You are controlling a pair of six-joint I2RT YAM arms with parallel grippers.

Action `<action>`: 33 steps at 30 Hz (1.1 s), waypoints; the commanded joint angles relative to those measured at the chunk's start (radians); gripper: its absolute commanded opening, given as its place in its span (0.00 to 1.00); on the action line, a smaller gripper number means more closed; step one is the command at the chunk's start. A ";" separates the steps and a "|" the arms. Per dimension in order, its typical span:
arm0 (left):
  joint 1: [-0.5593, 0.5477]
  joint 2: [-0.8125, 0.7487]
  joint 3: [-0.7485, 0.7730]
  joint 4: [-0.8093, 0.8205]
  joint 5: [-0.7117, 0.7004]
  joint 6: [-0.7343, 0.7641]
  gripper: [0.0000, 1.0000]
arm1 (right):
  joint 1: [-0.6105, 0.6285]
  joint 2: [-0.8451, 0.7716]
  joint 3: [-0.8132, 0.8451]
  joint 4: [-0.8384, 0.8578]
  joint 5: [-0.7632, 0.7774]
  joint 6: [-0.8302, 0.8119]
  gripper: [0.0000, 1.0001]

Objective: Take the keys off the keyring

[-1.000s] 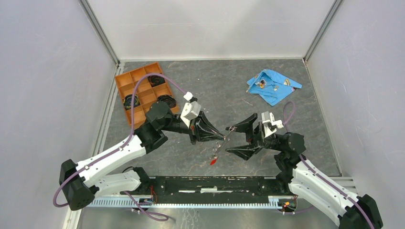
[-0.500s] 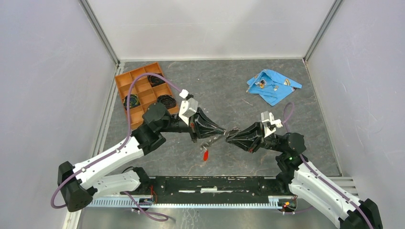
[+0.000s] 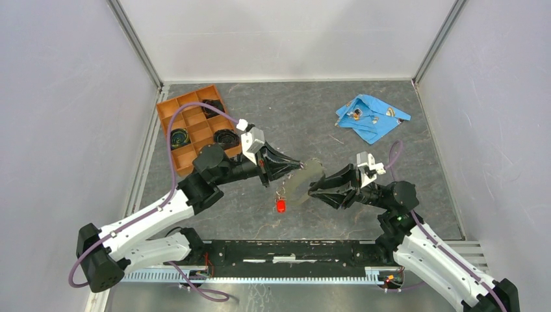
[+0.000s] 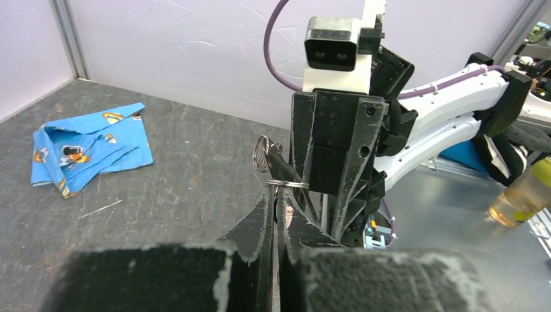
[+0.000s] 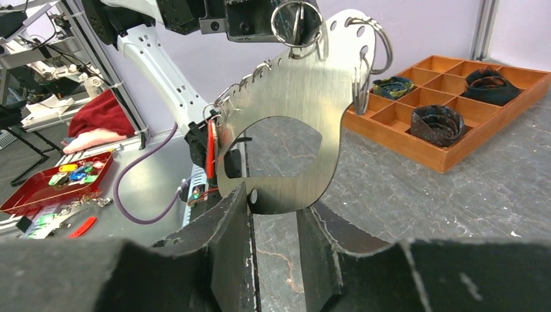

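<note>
My left gripper [image 3: 300, 166] [image 4: 278, 195] is shut on a thin silver keyring [image 4: 286, 184] at its fingertips. From that ring hangs a flat C-shaped steel plate [image 3: 304, 184] [image 5: 292, 123] with holes and more small rings along its edge. A key with a red head [image 3: 281, 206] dangles below the plate on its left; in the right wrist view it shows edge-on as a red strip [image 5: 211, 151]. My right gripper [image 3: 314, 188] [image 5: 276, 208] faces the left one with its fingers apart, and the plate's lower lobe sits just above the gap, not pinched.
An orange compartment tray [image 3: 170, 122] [image 5: 455, 153] with black coiled rings stands at the back left. A crumpled blue cloth [image 3: 371, 117] [image 4: 84, 146] with small printed pictures lies at the back right. Grey walls enclose the table.
The left gripper moved toward the back of the table, still shut. The right gripper closed in, then reopened partway. The plate swung up flat between them and the red key shifted left.
</note>
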 commanded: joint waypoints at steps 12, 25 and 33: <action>-0.003 0.021 -0.072 0.049 0.013 -0.055 0.02 | 0.008 0.064 0.110 0.034 0.106 0.095 0.41; -0.003 0.030 -0.123 0.060 -0.114 -0.103 0.02 | 0.009 0.050 0.097 0.022 0.197 0.148 0.17; -0.003 0.022 -0.176 0.017 -0.303 -0.198 0.33 | 0.009 0.066 0.166 -0.220 0.267 0.035 0.01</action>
